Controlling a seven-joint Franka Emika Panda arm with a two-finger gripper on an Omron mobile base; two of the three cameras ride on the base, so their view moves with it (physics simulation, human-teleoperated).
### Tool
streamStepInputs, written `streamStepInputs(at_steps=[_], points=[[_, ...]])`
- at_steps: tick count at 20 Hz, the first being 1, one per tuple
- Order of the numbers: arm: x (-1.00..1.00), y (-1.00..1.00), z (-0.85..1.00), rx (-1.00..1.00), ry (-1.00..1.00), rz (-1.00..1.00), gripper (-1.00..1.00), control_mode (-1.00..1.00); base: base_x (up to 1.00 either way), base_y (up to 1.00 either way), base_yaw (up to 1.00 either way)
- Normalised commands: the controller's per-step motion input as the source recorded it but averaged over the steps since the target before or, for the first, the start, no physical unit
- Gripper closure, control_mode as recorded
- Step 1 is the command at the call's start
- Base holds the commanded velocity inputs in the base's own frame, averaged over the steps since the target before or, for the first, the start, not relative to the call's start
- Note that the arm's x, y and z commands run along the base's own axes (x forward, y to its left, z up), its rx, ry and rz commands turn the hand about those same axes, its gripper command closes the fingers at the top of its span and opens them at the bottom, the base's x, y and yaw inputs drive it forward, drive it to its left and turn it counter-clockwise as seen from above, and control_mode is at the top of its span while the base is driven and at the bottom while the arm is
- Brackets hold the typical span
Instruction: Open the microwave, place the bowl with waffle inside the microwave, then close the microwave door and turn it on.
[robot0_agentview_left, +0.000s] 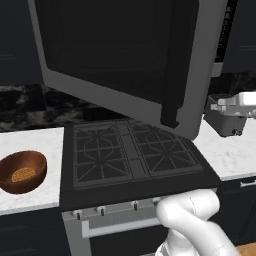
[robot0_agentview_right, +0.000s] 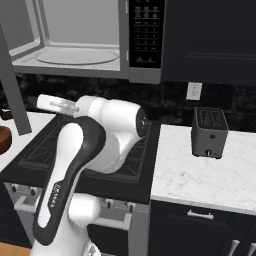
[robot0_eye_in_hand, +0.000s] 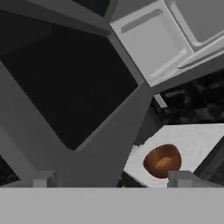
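Observation:
The microwave (robot0_agentview_right: 75, 30) hangs above the stove with its pale interior and glass turntable (robot0_agentview_right: 77, 56) exposed. The microwave door (robot0_agentview_left: 115, 50) stands partly open, its dark handle (robot0_agentview_left: 172, 65) at the free edge. The reddish-brown bowl (robot0_agentview_left: 22, 171) sits on the white counter left of the stove, holding the golden waffle (robot0_agentview_left: 22, 175). In the hand view the bowl (robot0_eye_in_hand: 162, 161) lies past the door's lower corner. My gripper (robot0_agentview_left: 218, 105) hovers right of the door's edge, pointing left, open and empty; its fingertips (robot0_eye_in_hand: 43, 178) stand wide apart.
A black gas stove (robot0_agentview_left: 130, 155) lies below the microwave. A dark grey toaster (robot0_agentview_right: 210, 131) stands on the white counter (robot0_agentview_right: 200, 175) to the right. The black button panel (robot0_agentview_right: 145, 35) is on the microwave's right side. The open door overhangs the stove.

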Motion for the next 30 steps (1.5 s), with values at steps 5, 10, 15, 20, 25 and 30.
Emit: streamStepInputs(at_steps=[5, 10, 15, 20, 25, 30], points=[[0.21, 0.94, 0.00, 0.01, 0.04, 0.20, -1.00, -1.00, 0.00, 0.00, 0.00], [0.09, 0.89, 0.03, 0.00, 0.06, 0.19, -1.00, -1.00, 0.00, 0.00, 0.00], [-0.56, 0.94, 0.27, -0.07, -0.02, 0.25, -1.00, -1.00, 0.00, 0.00, 0.00], [-0.90, 1.00, 0.21, -0.13, -0.09, 0.25, -1.00, -1.00, 0.00, 0.00, 0.00], [-0.43, 1.00, 0.12, -0.05, -0.04, 0.11, -1.00, -1.00, 0.00, 0.00, 0.00], [0.00, 0.74, 0.01, 0.00, 0.00, 0.00, -1.00, -1.00, 0.00, 0.00, 0.00]])
